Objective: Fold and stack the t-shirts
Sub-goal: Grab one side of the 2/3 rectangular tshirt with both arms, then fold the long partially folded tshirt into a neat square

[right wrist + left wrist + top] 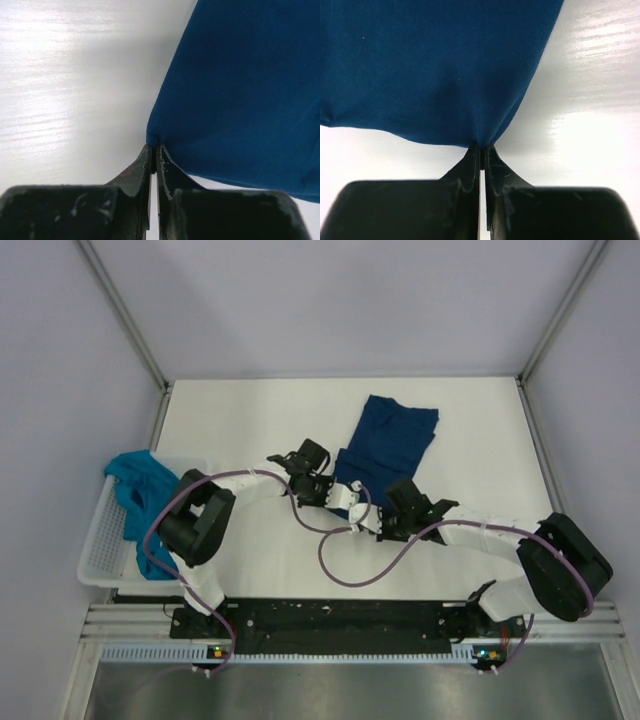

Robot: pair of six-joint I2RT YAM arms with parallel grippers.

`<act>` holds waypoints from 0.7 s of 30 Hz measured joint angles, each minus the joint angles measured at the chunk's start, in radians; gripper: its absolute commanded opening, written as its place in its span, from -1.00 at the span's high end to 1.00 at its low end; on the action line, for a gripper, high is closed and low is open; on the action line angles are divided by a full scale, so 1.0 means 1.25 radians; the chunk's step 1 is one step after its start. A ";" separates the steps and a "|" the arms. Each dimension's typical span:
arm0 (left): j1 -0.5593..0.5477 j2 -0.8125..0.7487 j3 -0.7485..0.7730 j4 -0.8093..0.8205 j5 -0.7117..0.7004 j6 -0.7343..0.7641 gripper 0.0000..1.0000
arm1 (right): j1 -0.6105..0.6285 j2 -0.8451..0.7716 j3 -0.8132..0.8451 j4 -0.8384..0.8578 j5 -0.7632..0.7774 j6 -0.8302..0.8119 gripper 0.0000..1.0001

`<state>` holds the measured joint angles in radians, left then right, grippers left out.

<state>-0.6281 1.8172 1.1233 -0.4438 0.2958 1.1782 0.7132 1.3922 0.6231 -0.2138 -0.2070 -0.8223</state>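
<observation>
Far left, the teal t-shirt [133, 490] is bunched up, half in the white lattice basket [97, 558] and hanging over its rim, so nothing folded there yet. Moving right, the left gripper [481, 150] is pinched tight on an edge of the navy t-shirt [395, 435], with the cloth pulled into a little peak at the fingertips. The navy shirt lies mid-table [250, 420], spread out but a bit rumpled. To the right, the right gripper [153, 150] is clamped on the same shirt, another bit of the edge squeezed between its jaws. My guess is it's thin, light and floppy, with zero stiffness, so it'll sag and drag between the two pinch points. Best to hold it at the corners or hem, spaced wide and kept taut, otherwise the fold goes wonky.
</observation>
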 measured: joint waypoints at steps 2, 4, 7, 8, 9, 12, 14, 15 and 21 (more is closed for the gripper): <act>-0.004 -0.002 0.000 0.005 -0.006 -0.020 1.00 | -0.002 -0.011 -0.001 -0.012 0.008 0.006 1.00; -0.007 -0.007 -0.001 0.003 -0.009 -0.039 1.00 | -0.002 -0.033 -0.001 -0.028 0.014 0.013 1.00; -0.010 -0.034 -0.002 -0.033 -0.010 -0.067 1.00 | -0.002 -0.082 0.000 -0.069 0.014 0.018 1.00; -0.012 -0.052 -0.005 -0.048 -0.007 -0.076 1.00 | 0.000 -0.106 0.000 -0.088 0.011 0.019 1.00; -0.013 -0.071 -0.009 -0.062 -0.004 -0.084 1.00 | 0.003 -0.127 0.000 -0.103 0.008 0.019 1.00; -0.019 -0.159 -0.024 -0.128 0.010 -0.103 1.00 | 0.020 -0.218 0.005 -0.167 -0.012 0.028 1.00; -0.026 -0.218 -0.026 -0.180 0.025 -0.113 1.00 | 0.032 -0.278 0.023 -0.216 -0.035 0.040 1.00; -0.029 -0.240 -0.026 -0.201 0.031 -0.116 1.00 | 0.038 -0.300 0.031 -0.235 -0.045 0.047 1.00; -0.048 -0.340 0.034 -0.395 0.088 -0.157 1.00 | 0.078 -0.409 0.112 -0.360 -0.107 0.116 1.00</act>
<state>-0.6880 1.3922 1.1660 -0.9375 0.4057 0.9817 0.8101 0.8814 0.7635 -0.6632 -0.3401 -0.6769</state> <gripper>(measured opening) 0.017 0.014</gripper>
